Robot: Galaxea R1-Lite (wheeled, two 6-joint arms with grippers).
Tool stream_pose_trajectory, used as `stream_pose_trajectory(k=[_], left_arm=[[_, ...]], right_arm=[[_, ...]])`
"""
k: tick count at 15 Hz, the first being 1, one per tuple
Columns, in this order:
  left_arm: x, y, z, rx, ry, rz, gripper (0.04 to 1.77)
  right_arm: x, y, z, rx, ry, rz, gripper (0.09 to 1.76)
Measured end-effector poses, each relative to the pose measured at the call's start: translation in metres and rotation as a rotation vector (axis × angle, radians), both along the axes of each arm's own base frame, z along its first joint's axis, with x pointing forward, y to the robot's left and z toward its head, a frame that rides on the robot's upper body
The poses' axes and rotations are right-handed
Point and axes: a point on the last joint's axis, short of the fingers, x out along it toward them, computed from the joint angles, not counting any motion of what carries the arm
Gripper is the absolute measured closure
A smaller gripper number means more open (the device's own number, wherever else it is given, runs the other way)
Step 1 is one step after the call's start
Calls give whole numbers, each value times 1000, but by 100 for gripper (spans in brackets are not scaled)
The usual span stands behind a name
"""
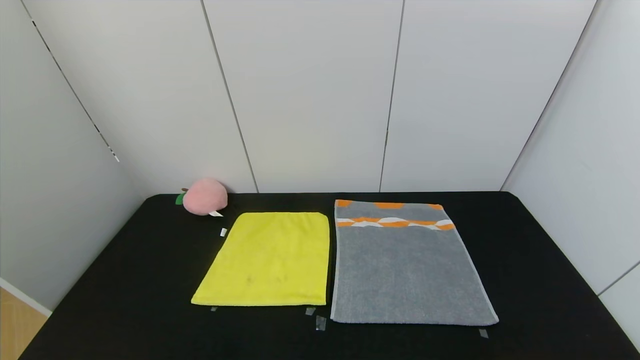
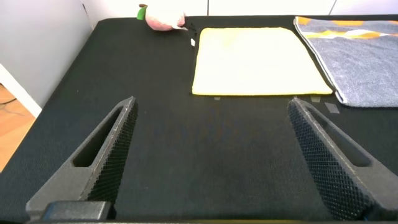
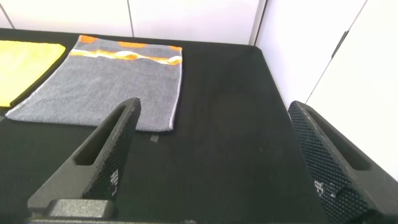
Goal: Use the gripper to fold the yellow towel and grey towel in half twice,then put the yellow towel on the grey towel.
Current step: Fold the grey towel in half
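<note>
The yellow towel [image 1: 268, 260] lies flat and unfolded on the black table, left of centre; it also shows in the left wrist view [image 2: 258, 59] and at the edge of the right wrist view [image 3: 25, 65]. The grey towel [image 1: 405, 272] lies flat beside it on the right, its orange-and-white band at the far end; it also shows in the right wrist view [image 3: 102, 87] and the left wrist view [image 2: 367, 56]. My left gripper [image 2: 211, 112] is open and empty over bare table, nearer than the yellow towel. My right gripper [image 3: 214, 115] is open and empty over bare table, right of the grey towel. Neither gripper shows in the head view.
A pink plush peach [image 1: 204, 197] sits at the table's far left corner, next to the yellow towel. Small tape marks [image 1: 320, 322] lie near the towels' near edges. White walls [image 1: 320, 100] enclose the black table [image 1: 540, 260] on three sides.
</note>
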Motion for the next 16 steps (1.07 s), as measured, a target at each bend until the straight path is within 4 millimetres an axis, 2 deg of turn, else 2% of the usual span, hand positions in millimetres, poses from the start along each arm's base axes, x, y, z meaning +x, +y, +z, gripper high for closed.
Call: stream_pose_trajectory(k=[3, 6, 11, 13, 16], left_arm=[[0, 0, 0, 0, 5, 0, 9], [-4, 0, 12, -6, -28, -1, 9], [-15, 0, 66, -7, -48, -1, 9], [-10, 0, 86, -5, -22, -7, 9], [8, 0, 116, 1, 38, -23, 9]], right_arm=[[0, 0, -1, -1, 17, 4, 14], [-2, 0, 16, -1, -11, 7, 14], [-1, 0, 61, -4, -35, 17, 14], [5, 0, 78, -6, -19, 22, 14], [21, 1, 101, -14, 30, 57, 14]])
